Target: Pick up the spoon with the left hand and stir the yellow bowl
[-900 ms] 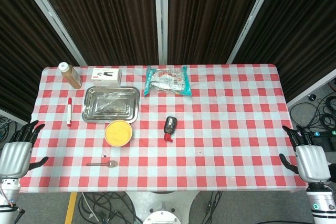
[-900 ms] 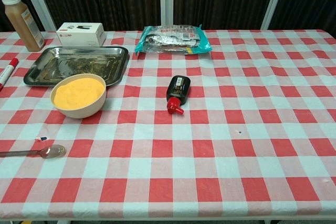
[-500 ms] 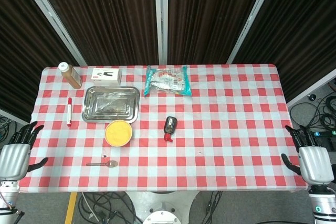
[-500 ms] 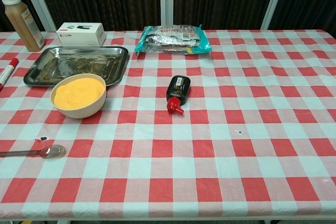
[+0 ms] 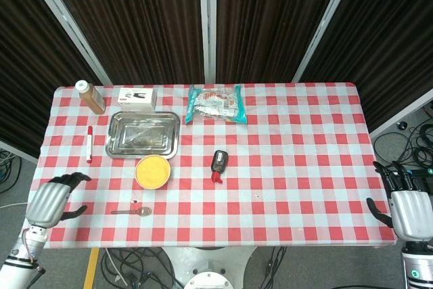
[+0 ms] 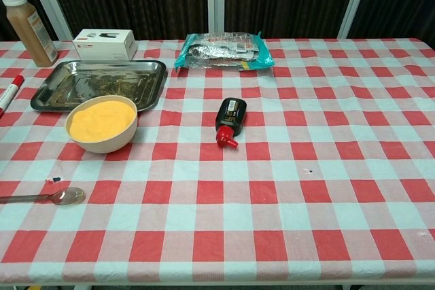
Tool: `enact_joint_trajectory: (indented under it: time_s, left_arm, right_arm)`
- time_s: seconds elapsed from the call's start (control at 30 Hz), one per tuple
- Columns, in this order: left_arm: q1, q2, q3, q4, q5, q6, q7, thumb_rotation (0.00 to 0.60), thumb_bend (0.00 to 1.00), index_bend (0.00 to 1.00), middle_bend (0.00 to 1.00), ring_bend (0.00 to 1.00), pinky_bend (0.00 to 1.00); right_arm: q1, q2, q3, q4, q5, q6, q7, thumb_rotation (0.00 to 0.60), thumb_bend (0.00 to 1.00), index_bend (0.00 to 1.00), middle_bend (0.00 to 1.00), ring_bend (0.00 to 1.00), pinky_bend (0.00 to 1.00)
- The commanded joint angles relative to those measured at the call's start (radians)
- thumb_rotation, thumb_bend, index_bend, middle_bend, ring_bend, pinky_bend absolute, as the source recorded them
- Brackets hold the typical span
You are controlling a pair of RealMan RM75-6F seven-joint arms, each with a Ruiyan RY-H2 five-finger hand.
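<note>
Nearest, at the table's (image 5: 304, 187) left near corner, the left hand (image 5: 51, 201) hangs over the cloth's edge with its fingers spread and nothing in them; its arm is cut off by the bottom of the head view. At the opposite near corner the right hand (image 5: 409, 211) sits just off the table's edge, fingers apart and empty, also cut off below. Neither hand shows in the chest view. One spoon (image 6: 51, 197) lies flat near the front edge, right of the left hand and apart from it, its bowl end pointing right; its handle runs off the left edge of the chest view. Just beyond it stands one yellow bowl (image 6: 102, 124), filled with something yellow that cannot be made out. Right of the bowl one small dark bottle (image 6: 230, 119) with a red cap lies on its side. Behind the bowl sits one metal tray (image 6: 47, 93), with one red marker (image 5: 88, 143) to its left, mostly visible in the chest view. Along the far edge stand one brown bottle (image 6: 28, 28), one white box (image 6: 105, 44) and one foil packet (image 6: 224, 50), its print too small to read.
</note>
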Motion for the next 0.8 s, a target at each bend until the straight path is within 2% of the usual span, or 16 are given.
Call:
enact_joint_trajectory:
  time_s: [0.03,0.1,0.2,0.47,0.8]
  left_arm:
    - [-0.040,-0.033,0.014,0.013,0.032,-0.047,-0.016,0.600,0.22,0.44,0.56,0.56,0.68]
    - [-0.058,-0.047,0.023,0.017,0.048,-0.070,-0.036,0.600,0.22,0.46,0.71,0.70,0.81]
    - [-0.083,-0.074,0.038,0.032,0.074,-0.102,-0.053,0.600,0.22,0.48,0.81,0.79,0.90]
    - [-0.118,-0.155,0.059,0.052,0.047,-0.189,-0.013,0.600,0.22,0.48,0.86,0.83,0.94]
    - [-0.127,-0.217,0.043,0.050,-0.101,-0.277,0.083,0.600,0.24,0.50,0.91,0.87,0.94]
  right_arm:
    - [0.000,-0.001,0.001,-0.004,0.004,-0.002,-0.003,0.600,0.22,0.11,0.29,0.10,0.20]
    - [0.000,-0.002,0.000,-0.007,0.003,-0.004,0.000,0.600,0.22,0.11,0.30,0.10,0.20]
    - [0.000,-0.004,-0.001,-0.006,0.005,-0.008,-0.005,0.600,0.22,0.11,0.31,0.10,0.20]
    - [0.006,-0.008,0.001,-0.006,0.019,-0.029,-0.012,0.600,0.22,0.12,0.32,0.10,0.21]
    - [0.013,-0.011,0.005,0.001,0.023,-0.039,-0.007,0.600,0.22,0.12,0.32,0.10,0.21]
